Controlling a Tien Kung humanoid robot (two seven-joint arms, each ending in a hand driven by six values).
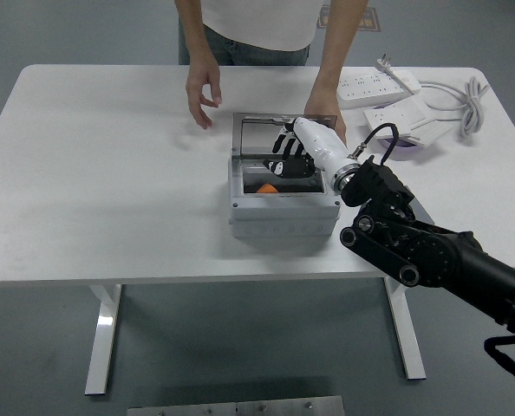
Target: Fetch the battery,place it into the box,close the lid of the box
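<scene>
Looks like the battery (pixel 267 186) is already down inside the grey junction box (pixel 283 208), just an orange bit peeking out at the bottom of the opening, toward 7 o'clock of the cavity. Right hand (pixel 292 149) reaching in over the box from 4 o'clock, white shell with black fingers (pixel 281 147) spread and relaxed, holding nothing, moving up and away over the opening in front of the upright clear lid (pixel 270 130), having let go of the battery. Lid standing nearly vertical along the box's far edge at 12 o'clock, hinged there by the look of it. One of the person's hands (pixel 323 111) resting at the lid's far right corner, probably steadying it so it doesn't flop; the other hand (pixel 200 94) hanging loose above the table at about 10 o'clock from the box, well apart from it, not touching anything. Left arm nowhere in frame. Off at 2 o'clock: white power strips (pixel 381 87), a coiled cable (pixel 466 104) and a purple dish (pixel 403 144), none of it involved. Grey plate (pixel 418 208) partly hidden under the forearm at 3 o'clock. Guessing only the lid-closing step is left, with the main risk being the lid catching the fingers on the way down.
</scene>
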